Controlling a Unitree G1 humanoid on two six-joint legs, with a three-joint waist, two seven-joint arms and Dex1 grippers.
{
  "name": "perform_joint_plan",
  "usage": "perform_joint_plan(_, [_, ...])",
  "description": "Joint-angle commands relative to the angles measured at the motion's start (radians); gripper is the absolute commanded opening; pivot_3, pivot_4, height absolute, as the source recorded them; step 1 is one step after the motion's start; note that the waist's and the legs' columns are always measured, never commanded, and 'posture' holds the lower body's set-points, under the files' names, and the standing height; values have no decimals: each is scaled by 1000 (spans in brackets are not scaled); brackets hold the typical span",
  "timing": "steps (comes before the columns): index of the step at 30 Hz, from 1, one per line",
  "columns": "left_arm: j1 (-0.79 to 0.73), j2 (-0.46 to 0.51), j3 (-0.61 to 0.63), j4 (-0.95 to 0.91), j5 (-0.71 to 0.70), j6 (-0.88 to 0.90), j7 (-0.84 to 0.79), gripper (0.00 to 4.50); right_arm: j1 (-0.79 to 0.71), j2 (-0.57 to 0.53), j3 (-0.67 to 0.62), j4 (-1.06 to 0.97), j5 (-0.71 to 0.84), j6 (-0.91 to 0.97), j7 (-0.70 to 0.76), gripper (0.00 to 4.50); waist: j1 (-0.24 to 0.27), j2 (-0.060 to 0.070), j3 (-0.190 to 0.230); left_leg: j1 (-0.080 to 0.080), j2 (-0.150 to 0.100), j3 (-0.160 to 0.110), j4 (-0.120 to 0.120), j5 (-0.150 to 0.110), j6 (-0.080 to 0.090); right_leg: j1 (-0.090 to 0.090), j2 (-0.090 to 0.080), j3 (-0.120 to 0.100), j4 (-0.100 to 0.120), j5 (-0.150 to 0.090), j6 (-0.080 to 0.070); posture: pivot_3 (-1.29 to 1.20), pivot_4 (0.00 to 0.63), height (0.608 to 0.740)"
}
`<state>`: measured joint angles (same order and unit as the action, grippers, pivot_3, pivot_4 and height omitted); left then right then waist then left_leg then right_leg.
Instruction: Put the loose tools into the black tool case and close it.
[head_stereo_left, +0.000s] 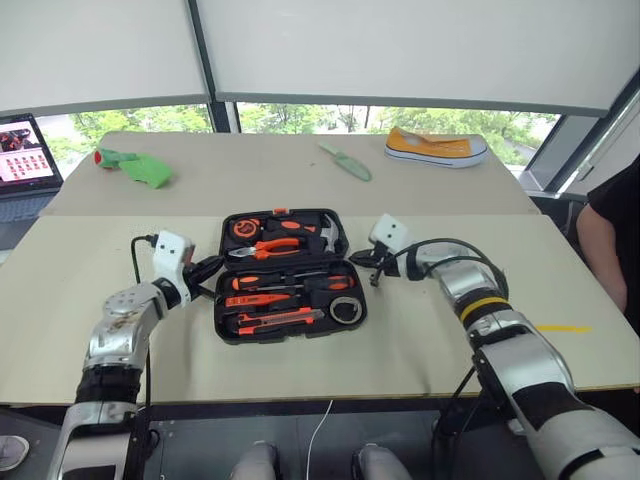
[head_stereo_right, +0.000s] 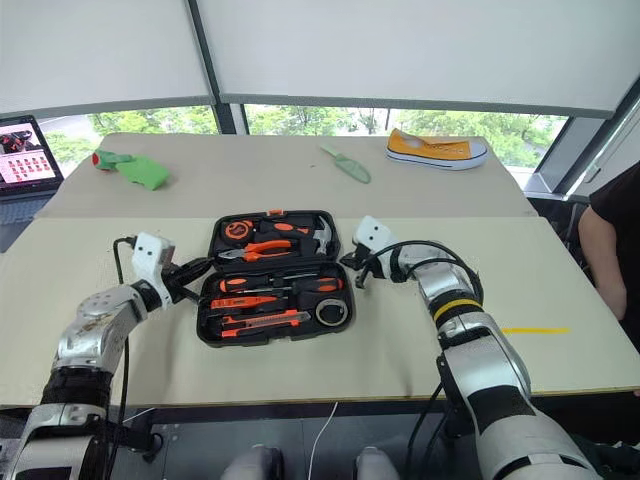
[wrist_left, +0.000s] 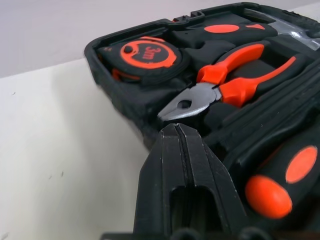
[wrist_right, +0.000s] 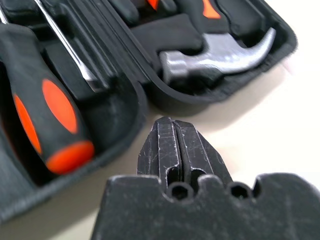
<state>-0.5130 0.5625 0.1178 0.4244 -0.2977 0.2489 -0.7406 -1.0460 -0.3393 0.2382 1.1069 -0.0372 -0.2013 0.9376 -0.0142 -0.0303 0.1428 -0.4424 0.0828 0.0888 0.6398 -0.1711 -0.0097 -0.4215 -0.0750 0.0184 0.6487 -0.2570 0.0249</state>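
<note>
Case (head_stereo_left: 290, 275) lies open at table (head_stereo_left: 420, 330) centre w/ tools in slots. L gripper (head_stereo_left: 207, 267) fingers pressed together at its left edge; R gripper (head_stereo_left: 362, 259) likewise together, empty, at right edge.

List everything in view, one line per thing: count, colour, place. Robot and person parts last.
tool case: one, black, open, middle of near table
tape measure: one, orange-black, case's far half
pliers: one, orange-handled, case's far half
hammer: one, steel head, case's far half
screwdrivers: two, black-orange, case's near half
utility knife: one, orange-black, case's near half
tape roll: one, light grey, case's near half
trowel: one, green, far table
shoe: one, yellow, far table
laptop: one, grey, far left
left gripper: shut, at case's left edge
right gripper: shut, at case's right edge
person's arm: one, far right
</note>
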Motion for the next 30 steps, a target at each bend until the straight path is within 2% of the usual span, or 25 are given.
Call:
perform_joint_plan(1, [-25,-10,-40,45,1,-33,-119,0,-20,13,-22,9,13,-3,112,49,-1,0,0,0,0,0,0,0,0,0,0,0,0,0,0,0,150,740])
perform_joint_plan(5, [-38,-1,-69,33,-12,8,-222,0,37,-19,-33,-63,31,14,227,49,-1,0,0,1,0,0,0,0,0,1,0,0,0,0,0,0,150,740])
perform_joint_plan(8, [-27,10,-84,-7,-10,29,-255,0,119,-63,-48,-207,61,73,285,49,3,0,0,1,0,0,0,0,0,1,0,0,0,0,0,0,150,740])
perform_joint_plan(12, [2,20,-62,-56,-18,36,-246,0,230,-109,-59,-394,80,147,291,49,3,0,0,0,-1,0,0,-1,0,1,-1,0,-1,0,1,0,150,740])
perform_joint_plan(16, [13,30,30,-70,-63,42,-198,0,304,-134,-68,-494,78,205,269,49,-1,0,0,0,0,0,0,-1,0,0,0,0,0,0,1,0,150,740])
perform_joint_plan(22, [-8,91,84,-17,-65,68,-187,0,323,-133,-76,-520,75,225,226,49,-4,0,0,1,0,-1,1,1,-1,0,1,0,2,0,-1,0,150,740])
perform_joint_plan(26, [-25,124,35,9,-4,102,-164,0,295,-118,-72,-480,52,217,164,49,3,0,0,1,0,-1,1,1,-1,1,1,0,2,0,0,0,150,740])
perform_joint_plan(30, [-27,107,-5,27,25,123,-162,0,258,-93,-67,-425,31,188,100,49,4,0,0,1,0,-1,1,1,-1,1,0,0,1,0,0,0,150,740])
